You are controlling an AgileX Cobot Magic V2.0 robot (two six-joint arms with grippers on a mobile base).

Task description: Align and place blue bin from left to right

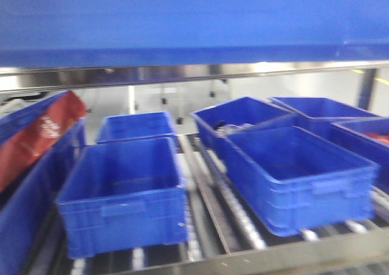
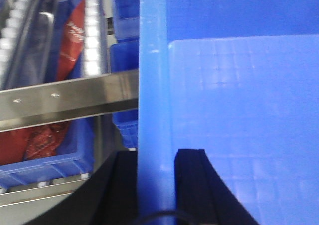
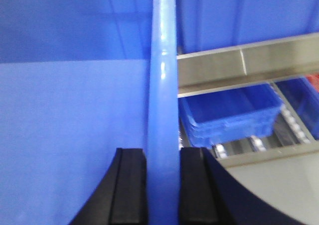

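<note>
The blue bin (image 1: 194, 19) fills the top of the front view, held up in front of the roller shelf (image 1: 209, 202). The left gripper (image 2: 155, 160) pinches its thin wall, one finger on each side; the right gripper (image 3: 163, 158) clamps the opposite wall the same way. Other bins (image 1: 124, 196) sit on the rollers. A red bag (image 1: 42, 132) lies in the leftmost one.

This is a warehouse or factory storeroom. A flow rack of roller tracks (image 1: 193, 244) and steel rails (image 1: 213, 208) carries rows of identical blue plastic crates (image 1: 124, 196). They are the same kind as the blue bin (image 1: 194, 19) that fills the top of the front view. A steel crossbeam (image 1: 182, 74) spans the rack, and one crate at the left holds a red packet (image 1: 42, 132).
</note>
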